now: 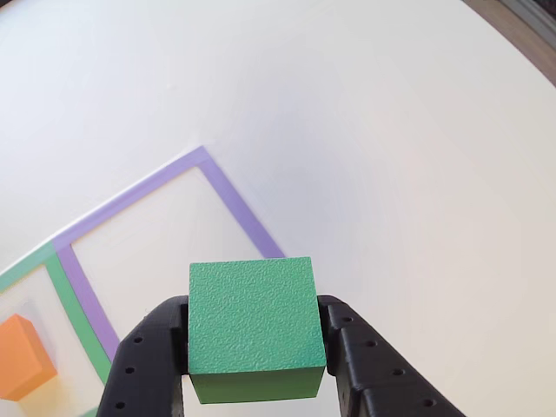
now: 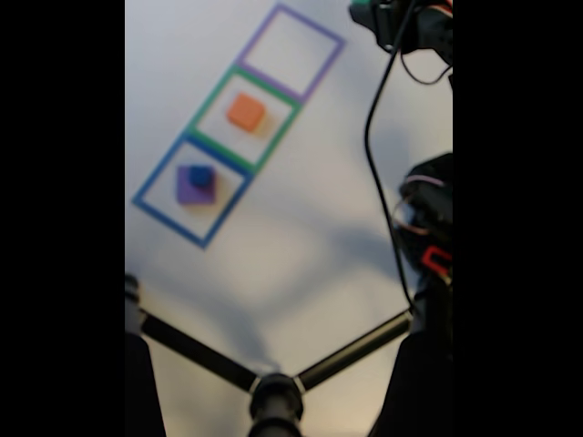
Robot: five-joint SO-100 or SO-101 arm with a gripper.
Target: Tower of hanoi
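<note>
Green cube (image 1: 254,326) is sitting clamped btwn the black gripper (image 1: 256,347) fingers in the other view, hanging above the white table (image 1: 417,174) w/ the purple-outlined square (image 1: 228,195) beyond it and an orange cube (image 1: 24,356) lying at left. Fixed view is showing the gripper (image 2: 378,14) at top right, beside the purple square (image 2: 291,50); orange cube (image 2: 246,111) is lying in the green square (image 2: 208,98), and a blue cube (image 2: 201,177) is resting on a purple block (image 2: 188,188) in the blue square (image 2: 155,177).

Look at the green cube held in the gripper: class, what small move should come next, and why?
Probably carry the green cube over the purple square and lower it there. The gripper already clamps the cube above bare table outside the outlines. The purple square looks empty, while the orange cube sits in the green square and a purple-and-blue stack fills the blue square.
</note>
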